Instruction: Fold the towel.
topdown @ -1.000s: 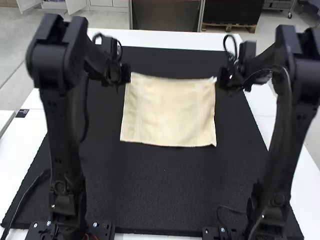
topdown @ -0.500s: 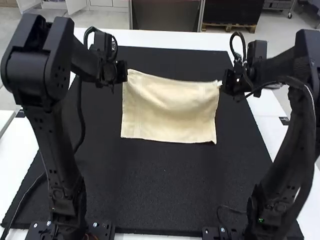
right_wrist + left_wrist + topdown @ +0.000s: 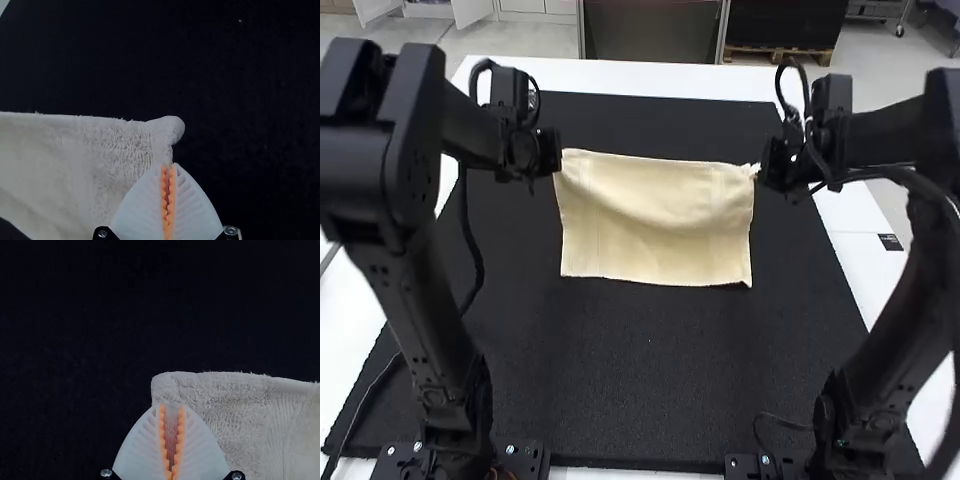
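Cream towel (image 3: 657, 225) lay spread between the claws and nearside of them. Left claw (image 3: 558, 160) was clamped on one far corner, right claw (image 3: 761, 170) on the other. The left corner had shifted outward, widening the far edge: probably tensioning before a fold.

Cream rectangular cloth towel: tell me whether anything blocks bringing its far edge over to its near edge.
Nothing visible stands in the way. The left gripper and right gripper pinch far corners of the cream cloth towel, and between its far and near edges lies just its own fabric.
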Available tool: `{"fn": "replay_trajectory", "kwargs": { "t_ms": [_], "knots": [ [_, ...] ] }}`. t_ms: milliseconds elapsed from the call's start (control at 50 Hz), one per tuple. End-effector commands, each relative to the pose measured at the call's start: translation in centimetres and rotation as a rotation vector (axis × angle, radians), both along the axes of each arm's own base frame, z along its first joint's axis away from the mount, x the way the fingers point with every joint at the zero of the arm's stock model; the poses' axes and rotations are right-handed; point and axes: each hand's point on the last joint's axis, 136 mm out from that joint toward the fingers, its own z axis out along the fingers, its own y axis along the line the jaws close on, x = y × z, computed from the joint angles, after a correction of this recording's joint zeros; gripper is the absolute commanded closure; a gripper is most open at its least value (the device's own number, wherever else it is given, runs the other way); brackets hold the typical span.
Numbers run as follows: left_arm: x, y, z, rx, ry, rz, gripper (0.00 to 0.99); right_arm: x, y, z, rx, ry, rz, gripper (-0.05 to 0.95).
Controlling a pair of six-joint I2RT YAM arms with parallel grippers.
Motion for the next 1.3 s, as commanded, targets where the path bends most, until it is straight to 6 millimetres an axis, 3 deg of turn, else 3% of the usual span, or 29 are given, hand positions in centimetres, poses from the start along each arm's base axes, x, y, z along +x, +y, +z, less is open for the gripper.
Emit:
{"fn": "replay_trajectory", "kwargs": {
  "t_ms": [0, 100, 240, 540, 720, 960, 1280],
  "knots": [
    [-1.2, -0.8, -0.2, -0.002, 0.022, -0.018, 0.97, -1.4, -0.5, 0.8, 0.0, -0.011, -0.013, 0.92],
    [-2.4, -1.5, -0.7, -0.01, 0.035, -0.024, 0.97, -2.6, -0.7, -0.2, 0.014, 0.019, -0.031, 0.92],
    [-4.6, -1.6, -3.3, -0.014, 0.086, -0.025, 0.97, -4.9, -0.9, -2.8, 0.018, 0.117, -0.037, 0.92],
    [-6.1, -1.5, -3.7, -0.011, 0.091, -0.029, 0.97, -6.6, -0.9, -3.0, 0.016, 0.129, -0.043, 0.92],
    [-7.2, -2.0, -5.2, 0.0, 0.118, -0.047, 0.97, -8.1, -1.2, -5.4, -0.004, 0.176, -0.063, 0.92],
    [-7.2, -2.6, -6.4, 0.0, 0.111, -0.059, 0.97, -7.9, -1.6, -8.4, -0.013, 0.191, -0.102, 0.92],
    [-7.1, -2.4, -9.1, -0.004, 0.158, -0.053, 0.969, -5.9, -1.1, -9.2, -0.028, 0.148, -0.106, 0.92]
  ]
}}
